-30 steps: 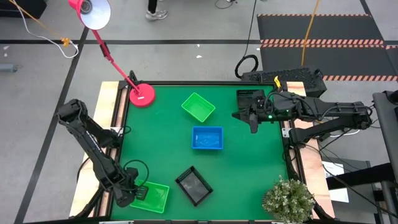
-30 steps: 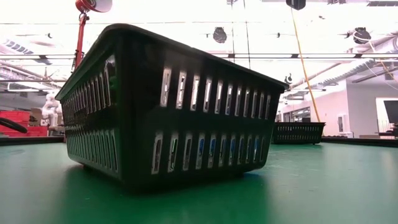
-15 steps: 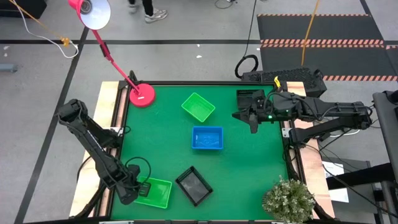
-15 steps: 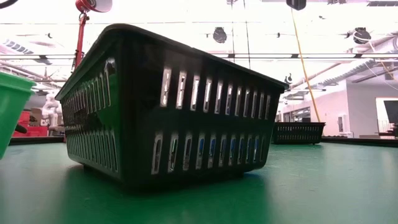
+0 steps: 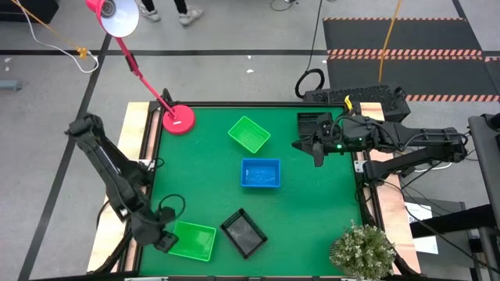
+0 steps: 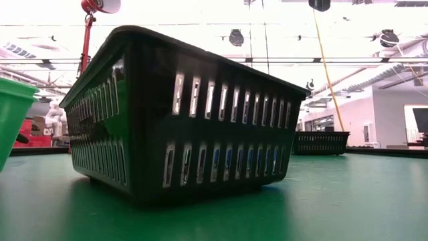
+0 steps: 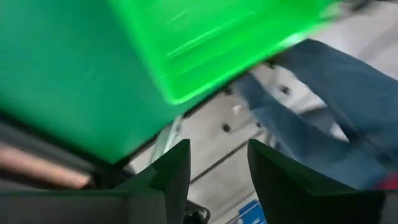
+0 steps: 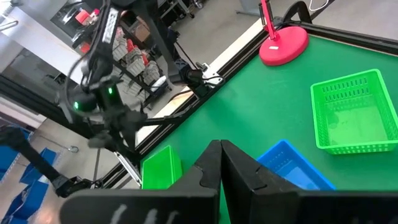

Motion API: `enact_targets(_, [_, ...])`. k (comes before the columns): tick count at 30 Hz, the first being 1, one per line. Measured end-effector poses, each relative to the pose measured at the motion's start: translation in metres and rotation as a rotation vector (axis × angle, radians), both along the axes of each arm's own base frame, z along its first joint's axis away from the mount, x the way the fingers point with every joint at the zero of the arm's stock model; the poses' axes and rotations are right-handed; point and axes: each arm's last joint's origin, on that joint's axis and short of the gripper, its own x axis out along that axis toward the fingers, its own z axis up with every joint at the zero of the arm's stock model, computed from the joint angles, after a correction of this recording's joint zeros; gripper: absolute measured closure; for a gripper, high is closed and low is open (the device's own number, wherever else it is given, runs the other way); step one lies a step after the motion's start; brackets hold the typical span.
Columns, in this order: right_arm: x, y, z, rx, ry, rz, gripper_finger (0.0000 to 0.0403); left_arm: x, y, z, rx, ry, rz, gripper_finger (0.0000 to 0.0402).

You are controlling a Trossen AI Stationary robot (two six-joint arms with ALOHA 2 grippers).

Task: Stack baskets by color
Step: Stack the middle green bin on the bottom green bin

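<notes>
Green basket (image 5: 192, 241) at the desk's (image 5: 312, 211) near left corner, our left gripper (image 5: 165, 241) just beside its outer edge, fingers parted, holding nothing; second green basket (image 5: 249, 134) far centre; blue basket (image 5: 260, 173) mid-desk; black basket (image 5: 244, 232) near centre; our right gripper (image 5: 317, 154) pressed shut at the far right edge

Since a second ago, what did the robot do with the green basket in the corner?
The left tool slid the corner green basket a little toward the black basket, then opened and backed off its edge, letting go. The other green basket, the blue basket and the shut right tool stayed put.
</notes>
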Motion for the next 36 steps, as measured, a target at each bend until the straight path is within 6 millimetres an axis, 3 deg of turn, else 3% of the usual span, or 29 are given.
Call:
enact_targets(3, [0.001,0.000,-0.001,0.000,0.003,0.000,0.0403,0.002,0.017,0.019,0.043,-0.270,-0.080,0.0256])
enact_targets(8, [0.004,0.000,-0.003,0.007,0.014,-0.003,0.0403,0.018,0.036,0.038,0.374,-0.783,-0.291,0.0264])
enact_targets(11, [0.007,0.000,-0.004,0.032,0.012,-0.010,0.0403,0.032,0.040,0.036,0.527,-0.908,-0.466,0.0242])
enact_targets(16, [0.008,0.000,-0.004,0.048,0.015,-0.017,0.0403,0.047,0.042,0.011,0.689,-0.826,-0.685,0.0186])
enact_targets(22, [0.008,0.000,-0.004,0.045,0.016,-0.017,0.0403,0.053,0.034,-0.015,0.676,-0.716,-0.898,0.0148])
enact_targets(27, [0.008,0.000,-0.004,0.013,0.018,-0.023,0.0403,0.059,0.030,-0.032,0.683,-0.629,-0.922,0.0163])
enact_targets(36, [0.008,-0.002,-0.004,-0.021,0.020,-0.058,0.0403,0.064,0.027,-0.054,0.695,-0.500,-0.971,0.0234])
